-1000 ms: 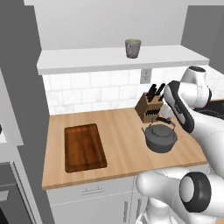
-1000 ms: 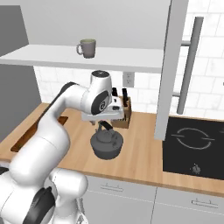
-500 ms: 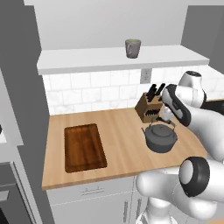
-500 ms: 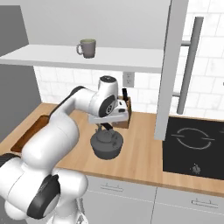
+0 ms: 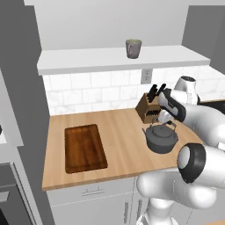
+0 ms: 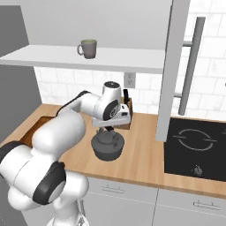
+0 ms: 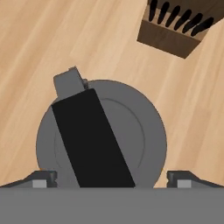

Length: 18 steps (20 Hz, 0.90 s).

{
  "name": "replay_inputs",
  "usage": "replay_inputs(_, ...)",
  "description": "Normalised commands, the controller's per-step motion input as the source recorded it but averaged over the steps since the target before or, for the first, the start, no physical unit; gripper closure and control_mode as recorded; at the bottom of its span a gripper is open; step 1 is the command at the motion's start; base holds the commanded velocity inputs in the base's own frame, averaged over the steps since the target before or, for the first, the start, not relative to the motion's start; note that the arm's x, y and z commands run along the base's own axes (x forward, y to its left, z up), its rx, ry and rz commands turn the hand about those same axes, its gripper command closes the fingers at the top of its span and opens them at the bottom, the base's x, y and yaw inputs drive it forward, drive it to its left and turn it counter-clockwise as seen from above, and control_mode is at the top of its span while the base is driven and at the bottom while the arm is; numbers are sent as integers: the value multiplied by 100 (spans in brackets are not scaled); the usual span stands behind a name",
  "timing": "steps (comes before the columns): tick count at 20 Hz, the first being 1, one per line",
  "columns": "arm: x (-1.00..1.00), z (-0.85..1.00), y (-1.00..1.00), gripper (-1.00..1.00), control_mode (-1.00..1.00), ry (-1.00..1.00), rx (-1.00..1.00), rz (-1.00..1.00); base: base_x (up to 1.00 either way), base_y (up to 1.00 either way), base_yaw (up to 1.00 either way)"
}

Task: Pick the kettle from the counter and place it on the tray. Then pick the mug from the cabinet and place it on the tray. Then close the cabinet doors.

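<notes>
- One kettle stands upright on the counter, just in front of the knife block and well to the right of the tray.
- In the hand view, the kettle's black handle grip runs on a diagonal from upper left to lower right across the lid; the spout projects at the upper-left end of that line.
- In the left base view, the spout points left, toward the tray.
- The tray lies flat with its long axis running from the counter's front edge toward the tiled wall.
- The arm reaches forward over the counter with the wrist bent down, so the hand points down at the kettle.
- The gripper sits directly above the kettle, close to the arched handle.
- The fingertips stand spread wide, one on each side of the kettle body as the hand view shows them; the jaws are released and hold nothing.
- Contact between gripper and handle cannot be confirmed.
- The mug stands upright on the white shelf of the cabinet, above and to the left of the kettle.
</notes>
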Motion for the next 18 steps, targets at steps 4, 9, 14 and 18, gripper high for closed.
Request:
replay_inputs(4, 28, -27, 0, -100, -100, 0, 0, 1, 0, 0, 0)
replay_inputs(9, 6, -4, 0, -100, -100, 0, 0, 1, 0, 0, 0)
replay_inputs(14, 0, 0, 0, 100, -100, 0, 0, 0, 0, 0, 0)
replay_inputs(18, 0, 0, 0, 100, -100, 0, 0, 0, 0, 0, 0)
